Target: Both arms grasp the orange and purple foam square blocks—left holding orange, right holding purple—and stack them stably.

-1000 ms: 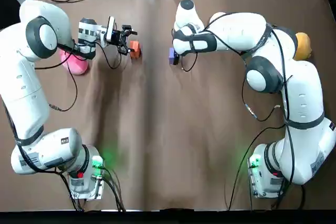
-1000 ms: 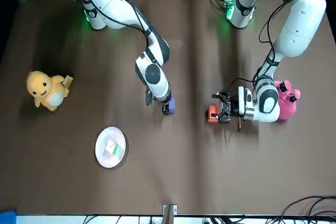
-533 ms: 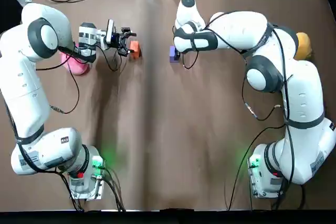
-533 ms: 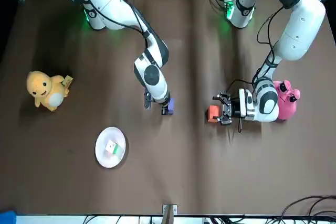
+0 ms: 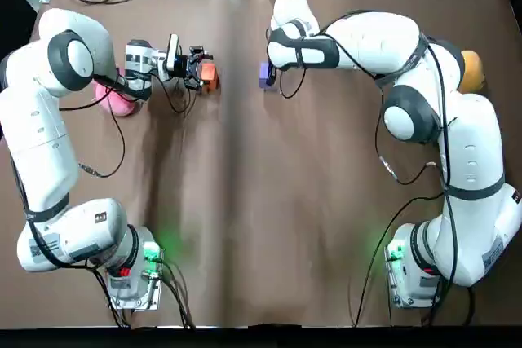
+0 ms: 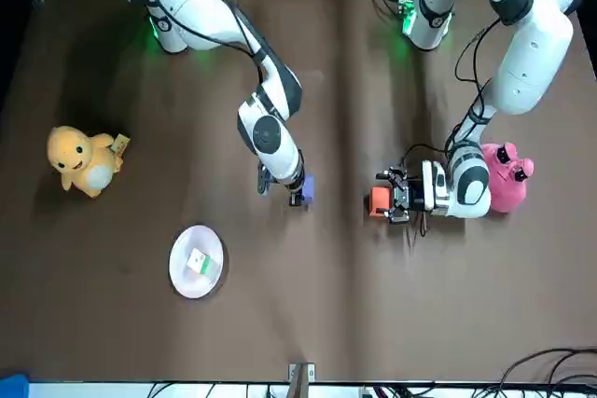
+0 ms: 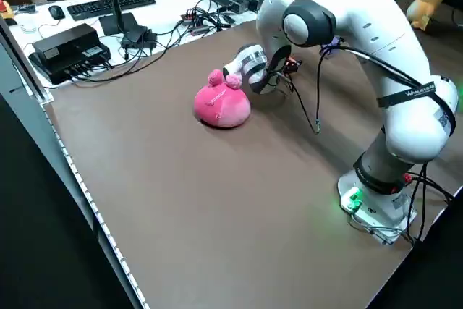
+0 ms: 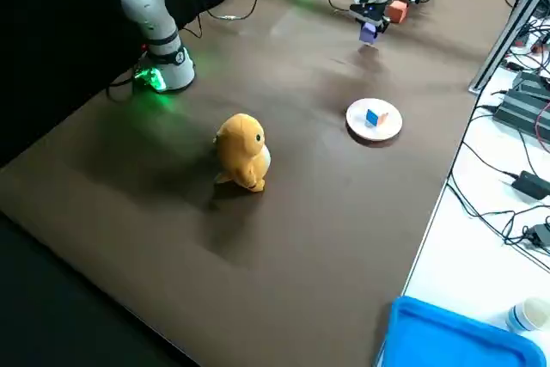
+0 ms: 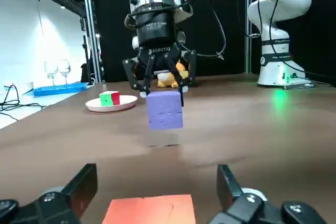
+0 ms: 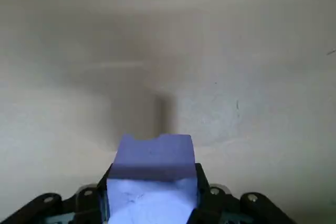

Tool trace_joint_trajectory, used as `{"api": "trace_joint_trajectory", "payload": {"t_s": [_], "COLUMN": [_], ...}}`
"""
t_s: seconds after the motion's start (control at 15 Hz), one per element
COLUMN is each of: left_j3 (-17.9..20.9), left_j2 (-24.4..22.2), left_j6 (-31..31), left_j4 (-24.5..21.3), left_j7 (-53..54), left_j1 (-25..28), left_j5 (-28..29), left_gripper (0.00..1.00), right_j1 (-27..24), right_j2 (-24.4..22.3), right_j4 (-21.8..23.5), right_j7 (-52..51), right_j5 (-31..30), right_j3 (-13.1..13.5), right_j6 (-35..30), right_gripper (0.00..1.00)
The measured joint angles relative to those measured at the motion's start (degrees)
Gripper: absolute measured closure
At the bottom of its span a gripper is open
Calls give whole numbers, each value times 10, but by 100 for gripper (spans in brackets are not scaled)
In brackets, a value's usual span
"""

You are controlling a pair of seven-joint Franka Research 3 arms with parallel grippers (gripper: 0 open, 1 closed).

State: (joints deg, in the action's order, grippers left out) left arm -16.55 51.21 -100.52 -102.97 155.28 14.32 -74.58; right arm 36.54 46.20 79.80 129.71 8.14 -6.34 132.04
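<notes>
Purple block [image 9: 165, 109] is clamped in the right gripper [image 9: 164, 94] and hangs just clear of the table [image 5: 245, 201], near the middle of its far edge, and I can see its shadow underneath. Orange block [image 5: 210, 77] sits on the table to the left of it, also near the far edge, with the left gripper [image 5: 198, 69] lying low and level at it. Its fingers [image 9: 84, 182] are spread apart either side of the block — I see a gap on both sides, so no grip.
</notes>
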Motion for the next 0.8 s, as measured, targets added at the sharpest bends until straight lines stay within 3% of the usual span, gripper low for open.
{"api": "trace_joint_trajectory", "payload": {"t_s": [0.8], "left_j3": [2], "left_j2": [35], "left_j6": [0], "left_j4": [15], "left_j7": [3], "left_j1": [0], "left_j5": [0], "left_gripper": [0], "right_j1": [-6], "right_j2": [-2], "right_j4": [-10], "right_j7": [0], "right_j5": [0], "right_j3": [0], "right_j6": [-22], "right_gripper": [41]}}
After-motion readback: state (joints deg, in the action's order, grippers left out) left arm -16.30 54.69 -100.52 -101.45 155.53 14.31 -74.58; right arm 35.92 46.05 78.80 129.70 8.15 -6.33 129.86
